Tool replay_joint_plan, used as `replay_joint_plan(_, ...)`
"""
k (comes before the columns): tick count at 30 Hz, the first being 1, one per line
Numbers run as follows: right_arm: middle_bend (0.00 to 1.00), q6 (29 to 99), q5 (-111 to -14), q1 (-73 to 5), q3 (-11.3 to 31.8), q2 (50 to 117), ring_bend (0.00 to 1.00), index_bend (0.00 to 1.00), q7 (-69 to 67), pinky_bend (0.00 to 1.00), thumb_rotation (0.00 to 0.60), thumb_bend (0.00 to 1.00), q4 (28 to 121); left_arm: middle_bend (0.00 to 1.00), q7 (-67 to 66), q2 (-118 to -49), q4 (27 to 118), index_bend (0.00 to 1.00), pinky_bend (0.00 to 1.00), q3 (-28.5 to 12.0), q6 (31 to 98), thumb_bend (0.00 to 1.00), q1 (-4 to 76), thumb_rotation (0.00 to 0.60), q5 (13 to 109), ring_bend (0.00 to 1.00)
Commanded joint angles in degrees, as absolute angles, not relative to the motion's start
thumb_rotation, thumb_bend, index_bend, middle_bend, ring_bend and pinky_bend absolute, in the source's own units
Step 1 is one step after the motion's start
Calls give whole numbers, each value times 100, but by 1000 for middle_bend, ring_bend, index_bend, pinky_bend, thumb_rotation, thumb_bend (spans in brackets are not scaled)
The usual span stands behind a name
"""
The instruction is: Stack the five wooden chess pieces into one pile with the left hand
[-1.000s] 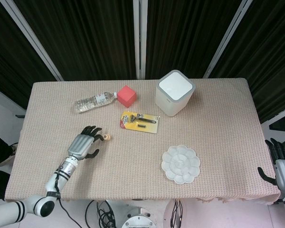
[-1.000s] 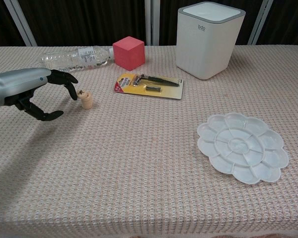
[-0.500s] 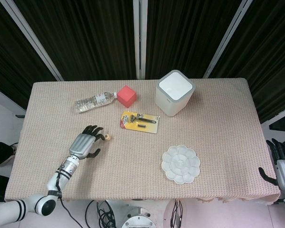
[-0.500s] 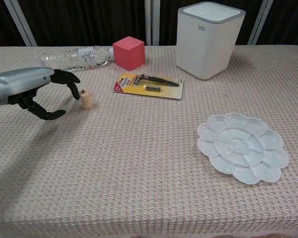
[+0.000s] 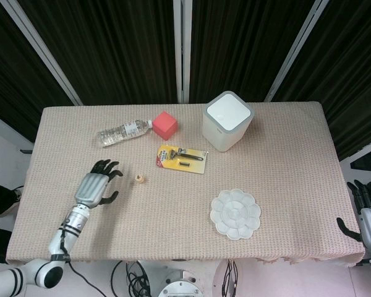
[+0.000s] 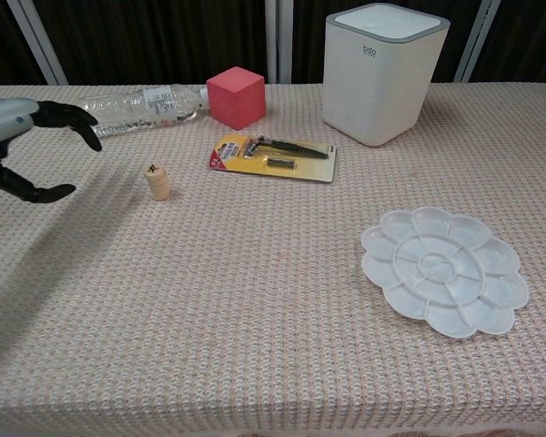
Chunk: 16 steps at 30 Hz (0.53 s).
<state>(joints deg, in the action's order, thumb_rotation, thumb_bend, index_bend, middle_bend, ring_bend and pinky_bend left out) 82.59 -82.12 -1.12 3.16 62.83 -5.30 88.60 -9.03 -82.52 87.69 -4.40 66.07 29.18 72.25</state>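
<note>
The chess pieces point(image 6: 156, 181) stand as one small upright pile on the table point(image 6: 273, 300), left of the razor pack point(image 6: 273, 156) and near the bottle point(image 6: 136, 106). I cannot count the pieces in it, but no loose piece shows elsewhere, so the stacking looks done. The left hand point(image 5: 93, 187) is apart from the pile, to its left, with fingers spread and holding nothing. The right hand point(image 5: 366, 207) hangs beyond the right table edge; its fingers seem apart and empty.
</note>
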Motion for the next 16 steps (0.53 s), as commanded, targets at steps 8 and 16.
replay_joint_plan(8,0,8583,-8389,30,210,6400,0,0,188,0,600,244,9036,18,43,-7595,8091,0,0,240,9296,0,1188,600,8752,0)
replay_joint_plan(16,0,8606,-8588,56,91,6338,0,0,306,0,600,245,9167,0,-728,-7244,8336,0,0,338,9268,0,901,600,8727,0)
